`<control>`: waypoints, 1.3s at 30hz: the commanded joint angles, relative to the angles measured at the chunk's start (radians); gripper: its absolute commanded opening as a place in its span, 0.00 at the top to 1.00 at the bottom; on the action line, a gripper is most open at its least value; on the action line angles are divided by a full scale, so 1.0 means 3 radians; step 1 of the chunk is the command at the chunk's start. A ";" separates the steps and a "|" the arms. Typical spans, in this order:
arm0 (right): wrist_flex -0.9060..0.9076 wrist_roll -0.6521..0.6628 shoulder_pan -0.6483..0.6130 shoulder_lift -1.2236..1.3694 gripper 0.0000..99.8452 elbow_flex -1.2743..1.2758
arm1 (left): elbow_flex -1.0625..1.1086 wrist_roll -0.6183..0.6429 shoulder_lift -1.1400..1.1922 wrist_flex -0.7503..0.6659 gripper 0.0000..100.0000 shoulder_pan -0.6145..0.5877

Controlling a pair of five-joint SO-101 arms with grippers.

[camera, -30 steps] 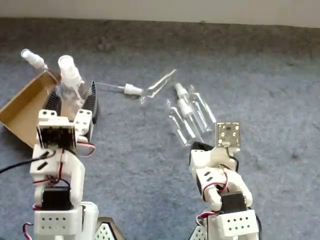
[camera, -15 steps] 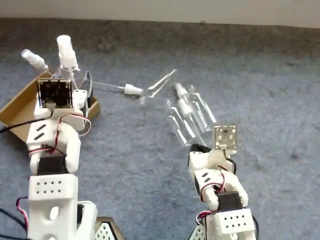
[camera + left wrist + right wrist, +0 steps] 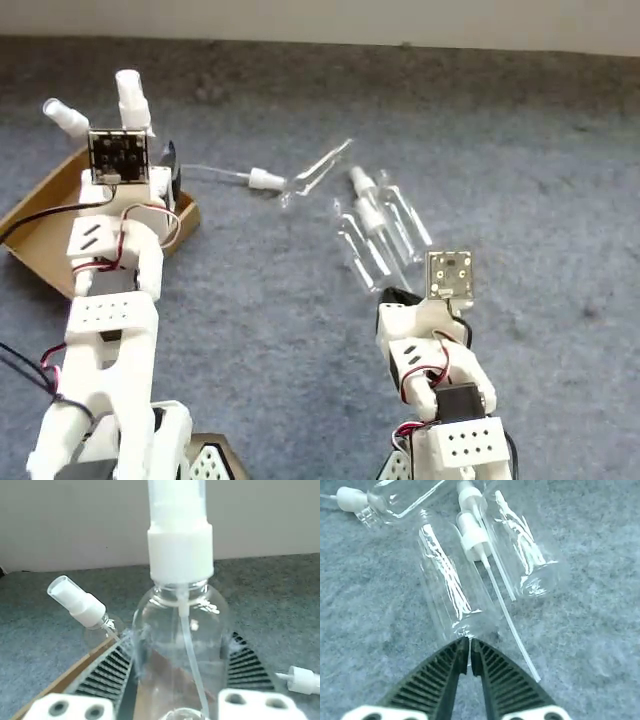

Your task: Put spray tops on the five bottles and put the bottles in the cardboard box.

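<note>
Left gripper (image 3: 177,667) clamps capped bottle (image 3: 179,625) at cardboard box (image 3: 40,215) far edge
seat it inside before release; right gripper (image 3: 470,650) closed empty, well apart from box

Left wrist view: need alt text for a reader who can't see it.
The left gripper holds a clear bottle upright between its black ribbed fingers, with a white spray top fitted on it. Behind it a second capped bottle leans by the rim of the cardboard box, and a loose spray top lies on the grey carpet.
</note>
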 commanded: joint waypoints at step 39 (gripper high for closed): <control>-0.0100 -0.0020 0.0033 -0.0033 1.00 -0.0013 | 0.0294 0.0368 0.1491 -0.2107 0.94 -0.0269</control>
